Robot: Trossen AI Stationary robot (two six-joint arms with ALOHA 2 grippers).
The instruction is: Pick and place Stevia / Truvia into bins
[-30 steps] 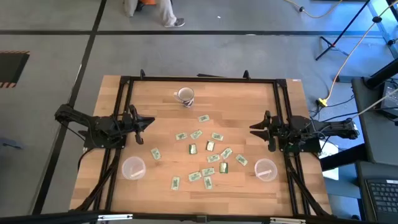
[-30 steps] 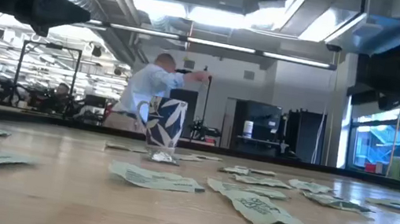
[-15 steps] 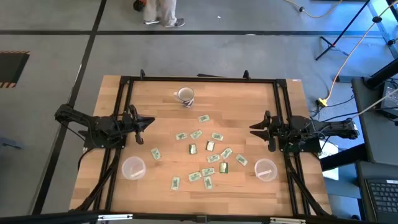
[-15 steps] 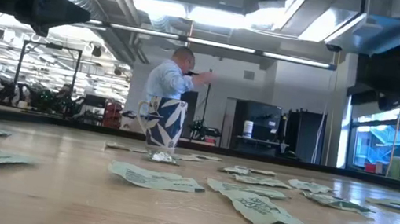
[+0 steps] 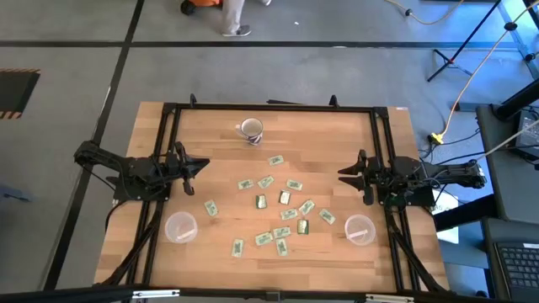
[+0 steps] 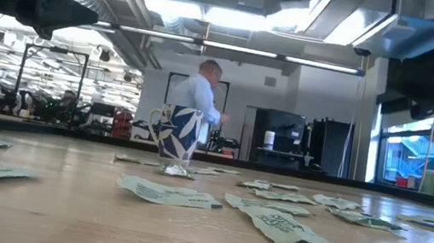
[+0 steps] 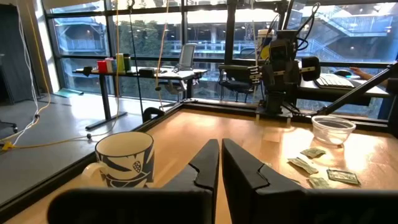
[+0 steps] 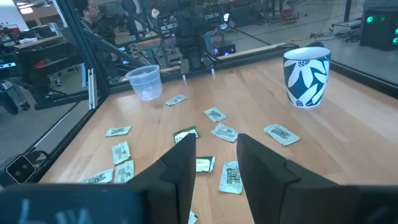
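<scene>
Only the person [image 6: 202, 93] beyond the table [image 5: 202, 118] has moved; both arms are as before. Your left gripper [image 5: 195, 165] waits nearly shut at the left edge, your right gripper [image 5: 347, 175] apart at the right. Packets [image 5: 284, 198] lie mid-table between cups [image 5: 179, 226] near the front corners. They look light, thin and floppy, so pinch one across its short edges.

In the high view the table [image 5: 168, 135] fills the middle of the frame. The packets [image 5: 278, 210] lie scattered over its centre and lower centre. One cup [image 5: 180, 227] stands at the lower left of the table, the other cup [image 5: 360, 230] at the lower right. The mug [image 5: 250, 129] sits at upper centre. The left gripper [image 5: 199, 165] is at the table's left edge, the right gripper [image 5: 344, 174] at its right edge.
</scene>
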